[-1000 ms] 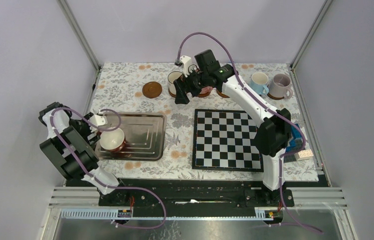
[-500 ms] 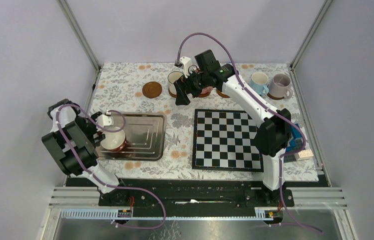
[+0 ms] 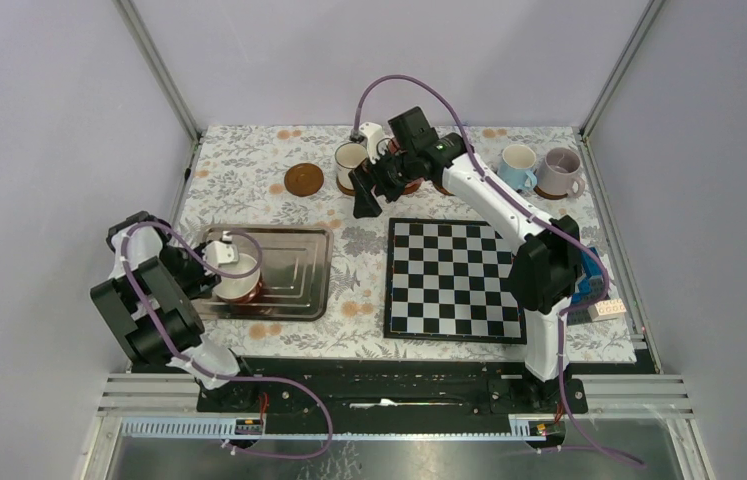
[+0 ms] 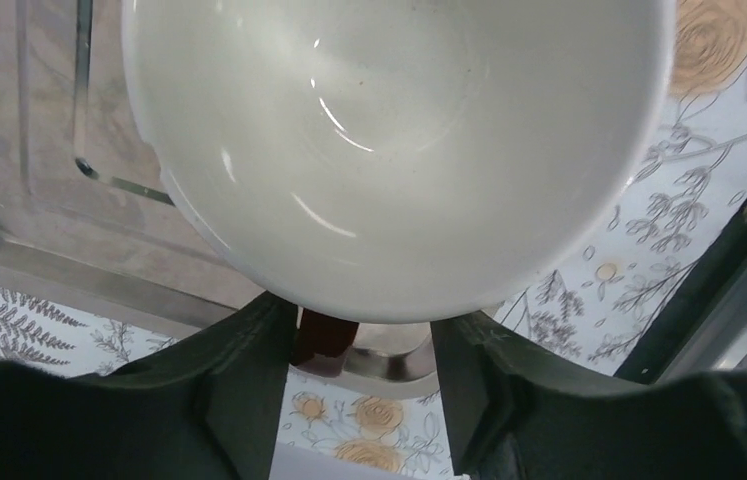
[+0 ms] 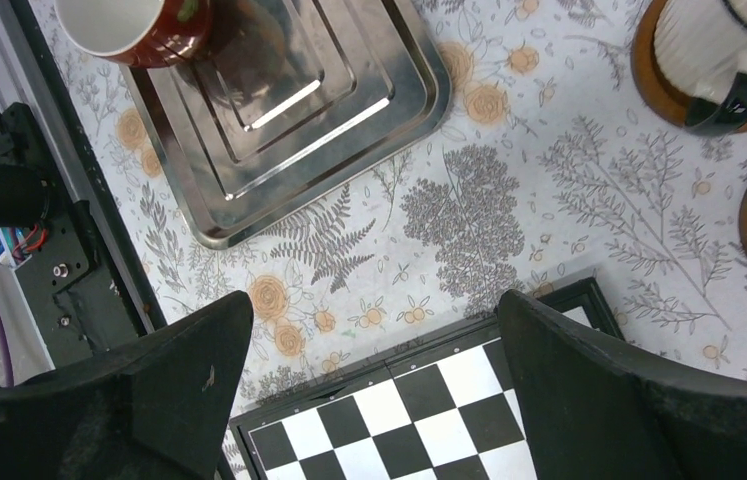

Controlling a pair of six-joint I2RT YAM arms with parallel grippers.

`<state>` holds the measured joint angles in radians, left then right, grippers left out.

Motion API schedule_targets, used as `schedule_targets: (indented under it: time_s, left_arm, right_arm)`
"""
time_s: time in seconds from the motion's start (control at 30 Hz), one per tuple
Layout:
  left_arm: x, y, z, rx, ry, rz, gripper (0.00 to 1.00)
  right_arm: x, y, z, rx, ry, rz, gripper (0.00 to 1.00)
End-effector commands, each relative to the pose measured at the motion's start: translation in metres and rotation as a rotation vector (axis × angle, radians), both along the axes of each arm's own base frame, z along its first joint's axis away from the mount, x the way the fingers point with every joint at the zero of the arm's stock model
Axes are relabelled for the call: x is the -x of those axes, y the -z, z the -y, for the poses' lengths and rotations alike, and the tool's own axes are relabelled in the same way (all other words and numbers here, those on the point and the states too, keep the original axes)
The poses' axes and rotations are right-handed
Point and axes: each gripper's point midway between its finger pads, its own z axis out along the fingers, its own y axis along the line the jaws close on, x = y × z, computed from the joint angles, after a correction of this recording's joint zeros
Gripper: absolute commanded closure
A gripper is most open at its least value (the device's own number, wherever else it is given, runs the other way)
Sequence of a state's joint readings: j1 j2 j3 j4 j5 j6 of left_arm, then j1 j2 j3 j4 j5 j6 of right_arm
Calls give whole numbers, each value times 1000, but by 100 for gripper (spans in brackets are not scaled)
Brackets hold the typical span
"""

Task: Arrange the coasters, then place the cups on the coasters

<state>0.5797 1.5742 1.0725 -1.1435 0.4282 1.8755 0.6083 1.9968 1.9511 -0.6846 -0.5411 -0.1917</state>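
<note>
Since the earlier frame the left arm has swung in over the rectangular metal tray (image 3: 294,262), and the left jaws now reach the wide dark-red cup with a white inside (image 3: 237,281), which looks nudged slightly rightward. The right arm has barely shifted.

From the top, that cup sits on the near-left part of the tray, its handle hidden under the left wrist. One flat round dark-brown coaster (image 3: 303,179) lies bare on the floral worktop (image 3: 239,165), well apart from the tray. The cream-yellow mug (image 3: 350,157), light-blue mug (image 3: 518,163) and lilac mug (image 3: 558,170) already stand on theirs.

The left wrist view shows what the top hides. The cup's dark-red handle (image 4: 324,345) stands between the left jaws, which are part-way in, with a gap on one side and not clamped yet.

The right wrist view shows the right jaws spread wide and empty above the corner of the black-and-white chessboard (image 5: 419,420).

The step in hand looks like picking up the last cup. Next the jaws must clamp the handle, lift over the tray rim, and carry to the bare coaster, which only the top view shows.
</note>
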Motion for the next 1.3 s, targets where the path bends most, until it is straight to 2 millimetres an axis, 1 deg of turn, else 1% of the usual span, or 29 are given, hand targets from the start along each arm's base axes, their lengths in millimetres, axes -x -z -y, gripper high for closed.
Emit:
schedule_targets:
  time_s: [0.0, 0.1, 0.2, 0.37, 0.5, 0.8, 0.83, 0.87, 0.93, 1.07, 1.13, 1.27]
  left_arm:
    - [4, -12, 31, 110, -20, 66, 49]
    - [1, -14, 40, 153, -87, 97, 53]
    - [4, -16, 50, 196, -125, 101, 62]
    - [12, -18, 63, 221, -120, 117, 68]
    - [18, -14, 69, 228, -125, 95, 76]
    - [37, -3, 86, 245, -111, 61, 82]
    - [37, -3, 86, 245, -113, 55, 81]
    - [38, -2, 87, 244, -113, 49, 78]
    - [39, 0, 87, 244, -113, 42, 68]
    - [35, 1, 87, 247, -115, 59, 55]
    - [33, 4, 87, 242, -112, 67, 53]
    - [30, 6, 90, 261, -123, 64, 52]
  right_arm:
    - [5, -22, 4, -35, -6, 56, 1]
    - [7, -18, 7, -29, 6, 50, 0]
    - [10, -14, 11, -30, 17, 42, 0]
    - [16, -10, 14, -30, 18, 27, 0]
    - [19, -7, 20, -33, 26, 28, 1]
    - [29, -3, 40, -41, 39, 32, 0]
    - [30, -2, 42, -44, 40, 35, 0]
    - [30, -2, 44, -48, 43, 37, 0]
    - [33, -2, 46, -54, 43, 39, 0]
    - [35, 0, 50, -59, 47, 43, 0]
    - [36, 1, 51, -60, 48, 44, 0]
    - [37, 2, 52, -65, 51, 41, 0]
